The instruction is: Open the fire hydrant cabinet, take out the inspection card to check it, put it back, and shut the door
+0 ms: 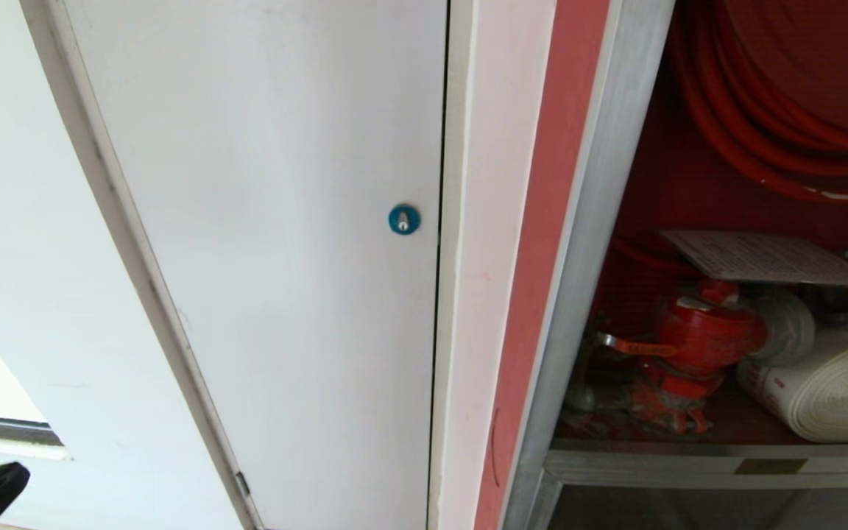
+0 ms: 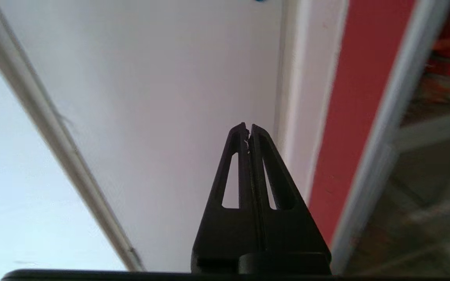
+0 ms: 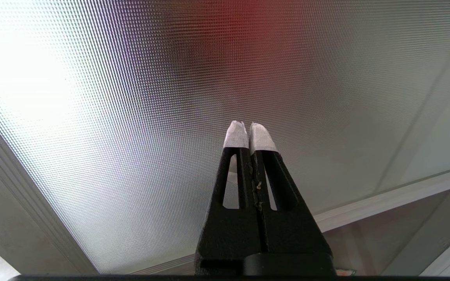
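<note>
Card [image 1: 766,259] sits inside the open cabinet [image 1: 601,243], lying flat on top of the red valve [image 1: 700,335] and white hose roll [image 1: 829,390]. Looks thin, light and floppy, so I'd pinch the overhanging near edge. Left tool [image 2: 248,130] is pressed together by the white door [image 2: 162,97]; right tool [image 3: 248,130] is pressed together too, facing textured glass [image 3: 131,97].

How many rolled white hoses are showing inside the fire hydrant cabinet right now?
1: the rolled white hose lies on the cabinet's shelf, right of the red valve. The frame edge may hide others.
</note>
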